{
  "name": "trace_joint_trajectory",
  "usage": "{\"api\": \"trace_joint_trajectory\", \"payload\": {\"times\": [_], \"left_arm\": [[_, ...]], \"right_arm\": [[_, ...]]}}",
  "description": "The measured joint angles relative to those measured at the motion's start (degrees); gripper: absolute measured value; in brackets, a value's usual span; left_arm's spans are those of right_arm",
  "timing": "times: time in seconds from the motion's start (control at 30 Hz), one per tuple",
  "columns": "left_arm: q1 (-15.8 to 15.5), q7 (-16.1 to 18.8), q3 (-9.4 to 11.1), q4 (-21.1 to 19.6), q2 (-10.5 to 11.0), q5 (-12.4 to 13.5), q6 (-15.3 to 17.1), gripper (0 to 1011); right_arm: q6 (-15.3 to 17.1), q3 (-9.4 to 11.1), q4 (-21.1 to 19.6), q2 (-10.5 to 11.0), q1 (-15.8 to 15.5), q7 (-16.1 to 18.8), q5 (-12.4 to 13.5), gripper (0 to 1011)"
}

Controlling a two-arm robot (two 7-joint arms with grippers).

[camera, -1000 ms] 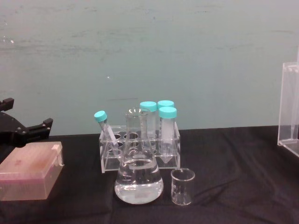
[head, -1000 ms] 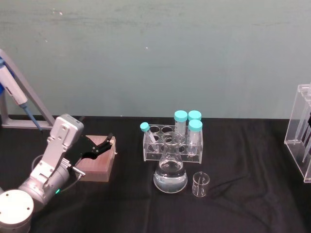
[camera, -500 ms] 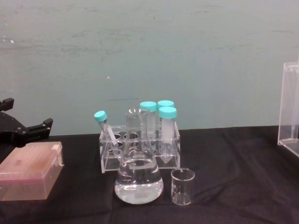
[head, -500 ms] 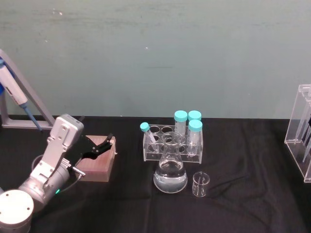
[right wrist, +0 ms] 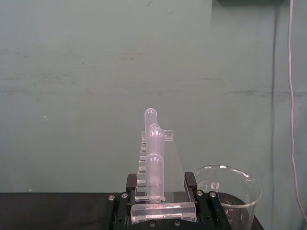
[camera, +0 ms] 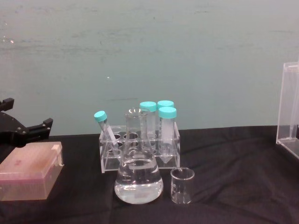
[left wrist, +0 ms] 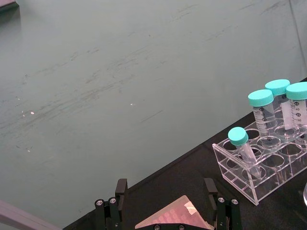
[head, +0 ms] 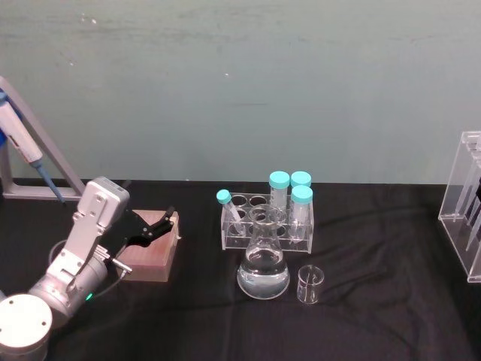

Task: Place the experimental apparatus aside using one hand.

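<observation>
R gripper point(right wrist: 163, 200) pinching pipette stand point(head: 462, 203), far right of table point(head: 376, 323). Stand barely shifted vs 1 s ago. Centre: flask point(head: 264, 272), beaker point(head: 310, 286) unmoved. L gripper point(head: 167, 222) spread, idle over pink box point(head: 154, 259). Judge: set-down prob. near done.

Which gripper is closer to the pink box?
Left. The left gripper hangs open just above the pink box; the right gripper is far off, clasping the acrylic pipette stand.
</observation>
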Motion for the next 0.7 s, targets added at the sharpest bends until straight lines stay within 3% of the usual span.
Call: {"api": "trace_joint_trajectory", "payload": {"times": [0.7], "left_arm": [[0.0, 0.0, 0.0, 0.0, 0.0, 0.0, 0.0, 1000]], "right_arm": [[0.3, 0.0, -0.2, -0.1, -0.1, -0.1, 0.0, 605]]}}
